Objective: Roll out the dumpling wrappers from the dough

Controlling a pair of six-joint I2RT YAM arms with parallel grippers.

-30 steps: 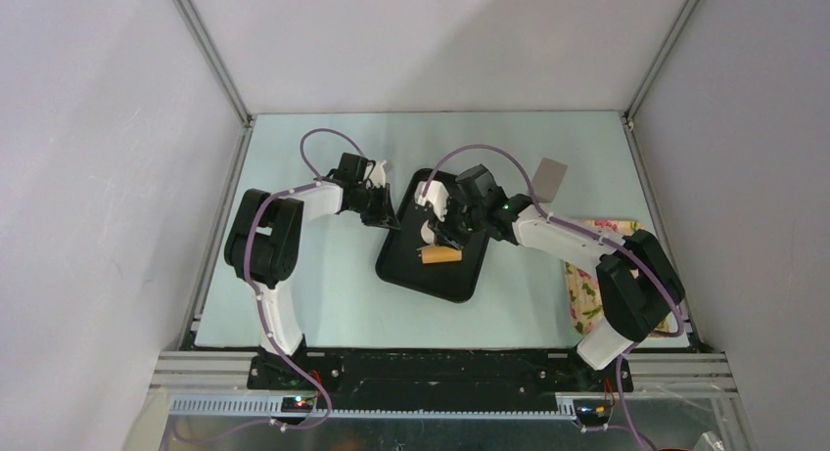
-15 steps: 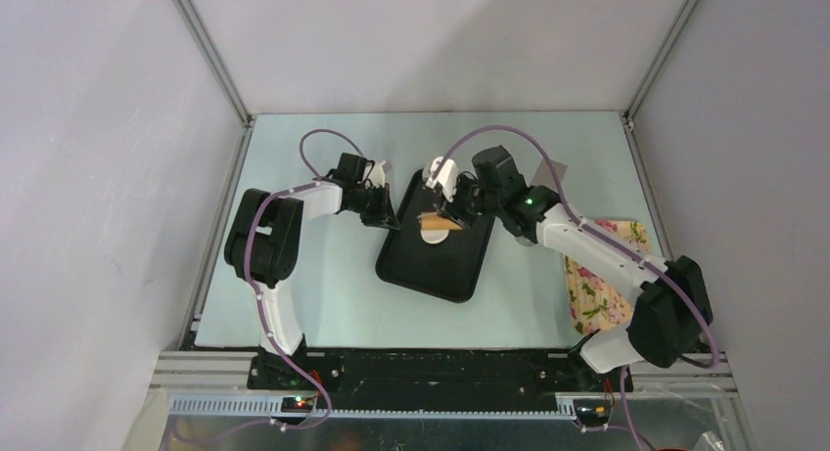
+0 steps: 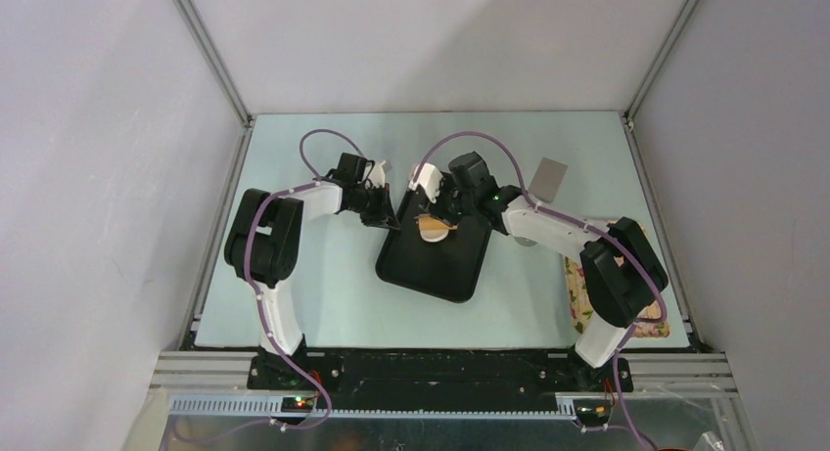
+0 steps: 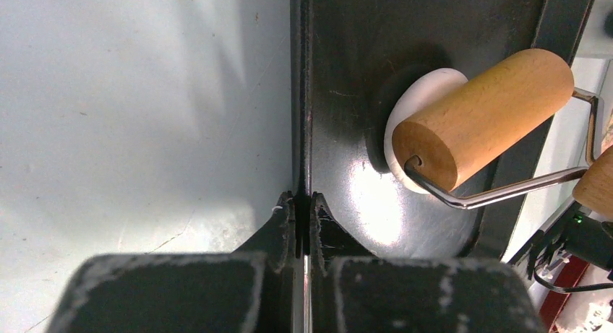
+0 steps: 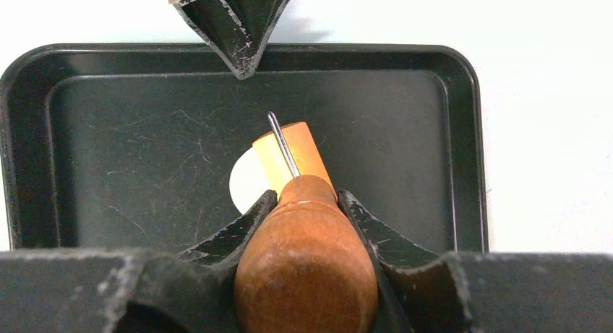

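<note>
Jaws of left gripper [image 4: 302, 203] pinch the rim of shallow black metal tray [image 3: 431, 275], right gripper [image 5: 307, 203] clamps brown wooden roller [image 4: 481, 116], which has run from tray centre toward 12 o'clock onto flattened white dough disc [image 4: 416, 94], so rolling proceeds; pale green table [image 3: 333, 294], grey walls [image 3: 98, 177], floral cloth [image 3: 587, 309] at 4 o'clock.

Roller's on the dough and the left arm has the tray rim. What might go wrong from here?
1. The left gripper pinches only the thin rim of the black tray; a hard stroke might pull it free and let the tray slide.
2. The wooden roller covers just part of the dough, so the wrapper may come out uneven.
3. The soft dough may stick to the roller and lift when the right gripper draws back.
</note>
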